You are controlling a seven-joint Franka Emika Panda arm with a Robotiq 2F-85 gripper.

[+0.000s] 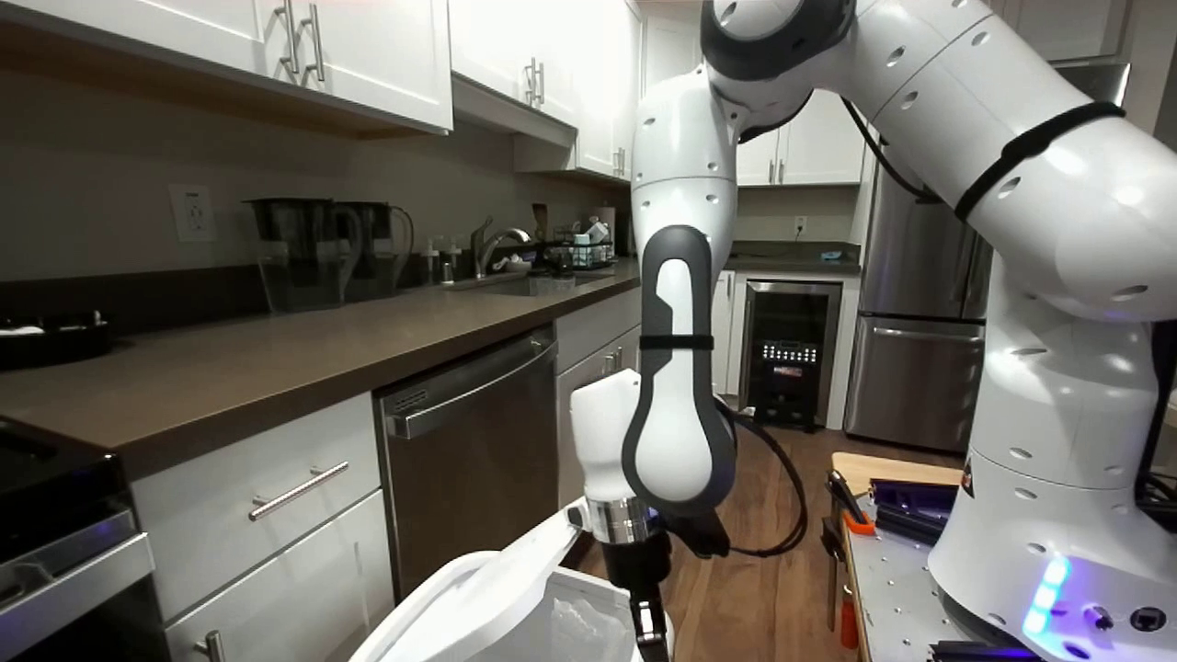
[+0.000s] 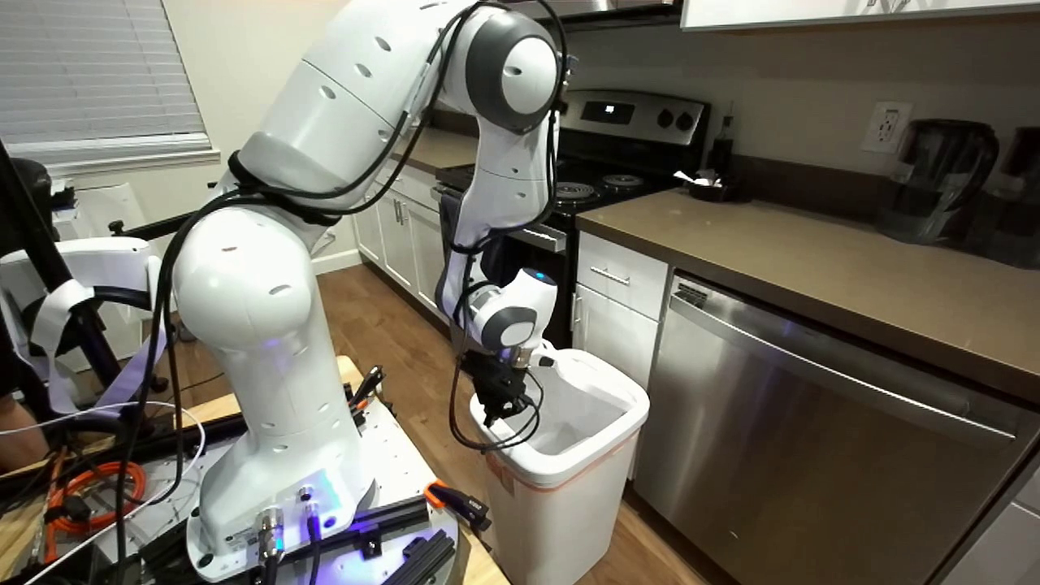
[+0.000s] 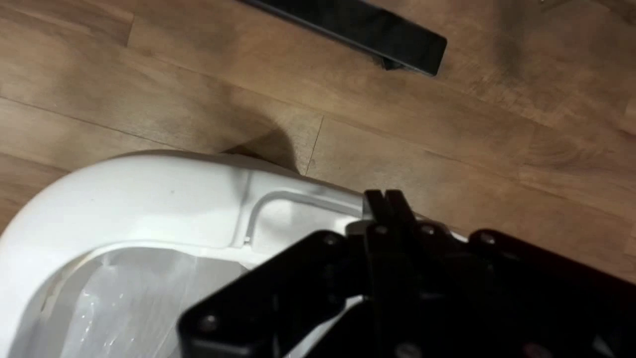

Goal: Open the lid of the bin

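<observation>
The white bin (image 2: 561, 508) stands on the floor in front of the cabinets, its top open and a liner inside. Its rim also shows in the wrist view (image 3: 164, 199). The white lid (image 1: 515, 584) is raised and tilted in an exterior view. Its upper edge is at the metal ring of my wrist and seems to touch it. My gripper (image 1: 651, 625) points down at the bin's side nearest the robot base, and it also shows low over the rim (image 2: 500, 398). In the wrist view the two fingertips (image 3: 385, 194) are together with nothing seen between them. The lid is not clearly seen there.
A steel dishwasher (image 2: 812, 463) and white cabinets (image 1: 276, 542) stand beside the bin, under a brown counter (image 1: 368, 354). A stove (image 2: 601, 179) is beyond. The robot's table (image 2: 398, 455) holds tools and black rails. Loose cables (image 2: 520, 439) hang by the gripper.
</observation>
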